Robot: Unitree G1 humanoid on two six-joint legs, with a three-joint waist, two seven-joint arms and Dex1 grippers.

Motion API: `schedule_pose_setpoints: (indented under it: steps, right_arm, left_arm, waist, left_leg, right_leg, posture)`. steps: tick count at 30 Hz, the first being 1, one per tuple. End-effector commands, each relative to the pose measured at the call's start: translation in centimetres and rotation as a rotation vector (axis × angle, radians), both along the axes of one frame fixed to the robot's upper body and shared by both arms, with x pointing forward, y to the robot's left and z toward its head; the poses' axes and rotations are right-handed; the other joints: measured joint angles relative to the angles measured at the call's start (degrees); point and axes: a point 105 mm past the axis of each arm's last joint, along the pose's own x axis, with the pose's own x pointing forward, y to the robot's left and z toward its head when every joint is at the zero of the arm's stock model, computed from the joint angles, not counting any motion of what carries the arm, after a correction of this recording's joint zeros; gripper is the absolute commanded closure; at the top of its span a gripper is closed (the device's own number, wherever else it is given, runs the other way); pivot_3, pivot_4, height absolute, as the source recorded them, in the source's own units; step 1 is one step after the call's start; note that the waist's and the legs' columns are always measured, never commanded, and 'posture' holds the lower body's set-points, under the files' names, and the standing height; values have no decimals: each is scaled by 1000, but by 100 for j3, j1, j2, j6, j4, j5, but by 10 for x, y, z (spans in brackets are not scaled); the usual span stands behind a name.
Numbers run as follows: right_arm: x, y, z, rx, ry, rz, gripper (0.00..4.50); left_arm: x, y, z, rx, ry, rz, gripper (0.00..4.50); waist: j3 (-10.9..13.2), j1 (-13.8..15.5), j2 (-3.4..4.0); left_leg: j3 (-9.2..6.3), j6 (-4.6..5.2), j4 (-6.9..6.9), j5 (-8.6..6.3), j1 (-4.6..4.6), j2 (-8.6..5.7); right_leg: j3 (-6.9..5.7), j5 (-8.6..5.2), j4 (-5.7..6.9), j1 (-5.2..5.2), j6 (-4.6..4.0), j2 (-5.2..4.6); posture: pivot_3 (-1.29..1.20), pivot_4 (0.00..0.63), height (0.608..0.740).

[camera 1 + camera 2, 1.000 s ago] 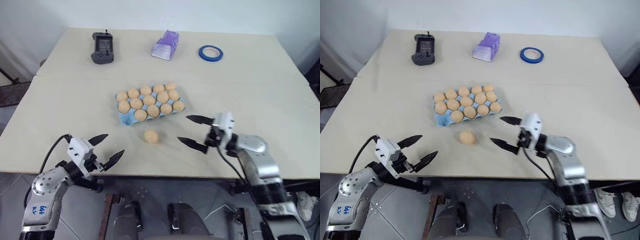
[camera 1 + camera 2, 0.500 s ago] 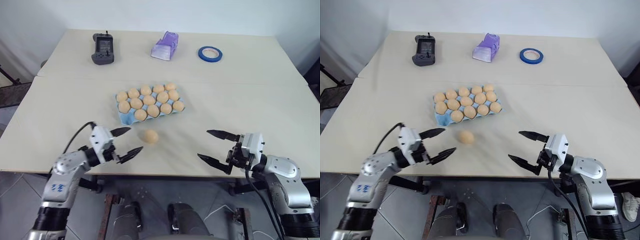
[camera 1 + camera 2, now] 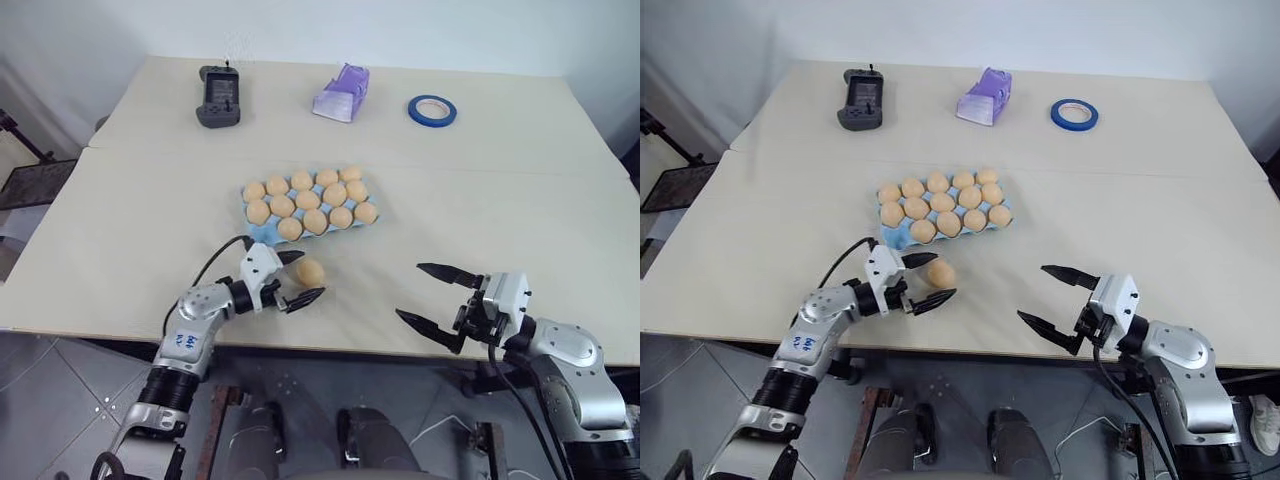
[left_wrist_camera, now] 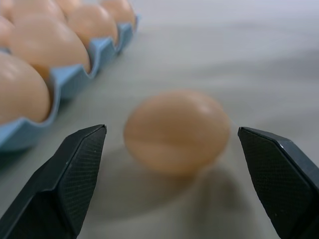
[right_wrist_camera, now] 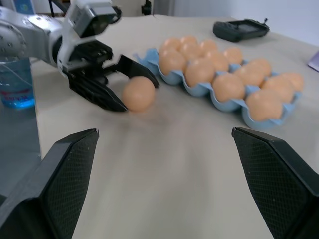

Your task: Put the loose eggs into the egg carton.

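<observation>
One loose egg (image 3: 310, 272), tan-orange, lies on the table just in front of the light blue egg carton (image 3: 258, 233), whose cups hold several eggs. My left gripper (image 3: 941, 276) is open and level at the table, one finger on each side of the egg. In the left wrist view there is a gap between the egg (image 4: 177, 130) and each finger (image 4: 75, 179). My right gripper (image 3: 409, 290) stands open near the table's front edge, to the right of the egg, with nothing in it.
A black handheld controller (image 3: 219, 97), a lilac plastic object (image 3: 341, 93) and a blue tape roll (image 3: 432, 109) lie along the far side of the table. The table's front edge runs just under both grippers.
My left gripper has swung in from the front left until its fingers flank the loose egg. My right gripper drew back from the egg to the front edge, then held still.
</observation>
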Motion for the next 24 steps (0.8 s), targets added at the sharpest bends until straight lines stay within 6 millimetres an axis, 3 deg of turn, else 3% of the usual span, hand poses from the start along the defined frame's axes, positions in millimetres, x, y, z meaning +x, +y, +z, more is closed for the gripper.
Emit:
schedule_pose_setpoints:
  steps: [1,4,6,14,20,24]
  right_arm:
    - [0,4,8,12,-34,0,0]
    - [2,6,7,15,-32,-1,0]
    - [4,8,6,17,-30,1,0]
    - [13,18,7,20,-28,45,0]
    - [18,24,9,21,-31,70,0]
    - [18,26,9,16,-31,85,0]
  left_arm:
    - [3,-3,6,-13,-37,5,879]
    - [4,-3,9,-28,-48,21,1874]
    - [4,0,13,-39,-63,32,2159]
    - [9,40,61,-121,-217,205,2226]
    - [30,66,64,-98,-224,323,2226]
    - [44,65,58,-105,-196,324,2226]
  waist:
    - [0,2,0]
    - [0,-6,0]
    - [0,-18,0]
    - [0,-13,0]
    - [0,5,0]
    - [0,23,0]
  left_leg:
    - [0,2,3,-1,0,0]
    - [0,3,6,-1,0,-1]
    - [0,4,7,-1,0,0]
    - [-1,6,9,1,0,3]
    - [-1,7,20,0,0,1]
    - [-1,9,20,-1,0,-1]
  right_leg:
    - [0,2,0,3,3,-1]
    - [0,3,0,6,6,-2]
    - [1,4,3,6,6,-1]
    - [-1,3,9,3,6,3]
    - [-2,6,9,8,11,0]
    - [-3,6,9,9,11,-2]
  posture:
    - [0,150,740]
    - [0,150,740]
    - [0,150,740]
    - [0,150,740]
    - [0,150,740]
    - [0,150,740]
